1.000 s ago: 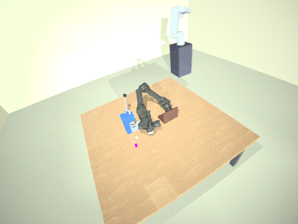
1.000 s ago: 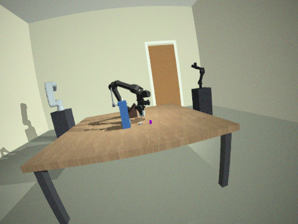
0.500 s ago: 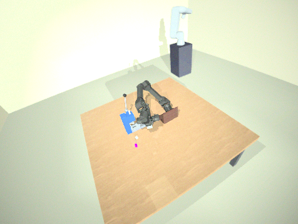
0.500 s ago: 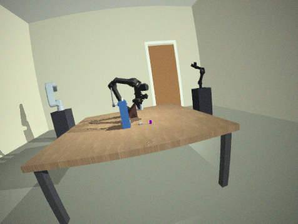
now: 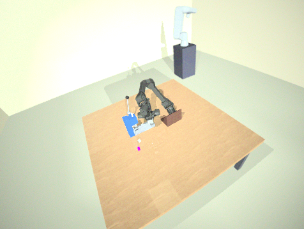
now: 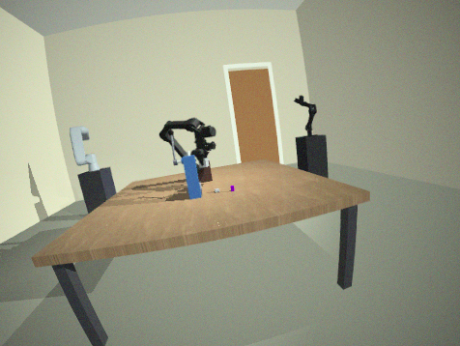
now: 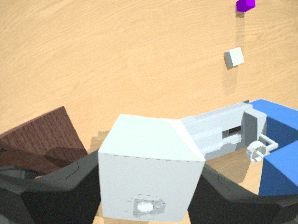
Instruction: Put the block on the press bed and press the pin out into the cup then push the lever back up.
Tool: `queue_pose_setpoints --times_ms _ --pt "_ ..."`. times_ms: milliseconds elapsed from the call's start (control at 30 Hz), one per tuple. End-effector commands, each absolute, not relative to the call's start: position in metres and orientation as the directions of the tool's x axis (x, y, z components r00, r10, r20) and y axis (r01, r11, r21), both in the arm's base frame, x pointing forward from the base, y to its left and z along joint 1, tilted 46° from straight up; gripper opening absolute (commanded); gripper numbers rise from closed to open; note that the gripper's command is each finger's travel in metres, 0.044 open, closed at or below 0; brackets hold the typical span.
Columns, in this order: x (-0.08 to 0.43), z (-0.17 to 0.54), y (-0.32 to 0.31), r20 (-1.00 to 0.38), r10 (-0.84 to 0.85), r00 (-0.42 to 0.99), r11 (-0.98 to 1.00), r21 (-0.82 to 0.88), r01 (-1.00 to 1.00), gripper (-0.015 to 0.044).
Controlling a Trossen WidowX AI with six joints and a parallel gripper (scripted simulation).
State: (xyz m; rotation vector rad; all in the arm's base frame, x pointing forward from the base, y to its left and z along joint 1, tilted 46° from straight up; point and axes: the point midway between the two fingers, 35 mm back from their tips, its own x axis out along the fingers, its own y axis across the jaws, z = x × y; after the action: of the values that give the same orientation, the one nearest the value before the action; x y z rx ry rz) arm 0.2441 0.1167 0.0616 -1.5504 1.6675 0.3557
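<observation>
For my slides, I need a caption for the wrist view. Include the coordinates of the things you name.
White block (image 5: 151,122) (image 7: 150,185) held between the jaws beside the blue press (image 5: 128,123) (image 6: 191,178) (image 7: 282,167).
</observation>
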Motion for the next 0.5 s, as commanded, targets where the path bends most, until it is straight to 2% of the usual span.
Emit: queue_pose_setpoints --times_ms 0,467 --pt "0.238 0.077 0.107 -0.711 -0.698 0.091 0.197 -0.313 -0.929 0.0000" --pt "0.207 0.124 0.069 -0.706 -0.701 0.095 0.177 -0.302 -0.937 0.0000"
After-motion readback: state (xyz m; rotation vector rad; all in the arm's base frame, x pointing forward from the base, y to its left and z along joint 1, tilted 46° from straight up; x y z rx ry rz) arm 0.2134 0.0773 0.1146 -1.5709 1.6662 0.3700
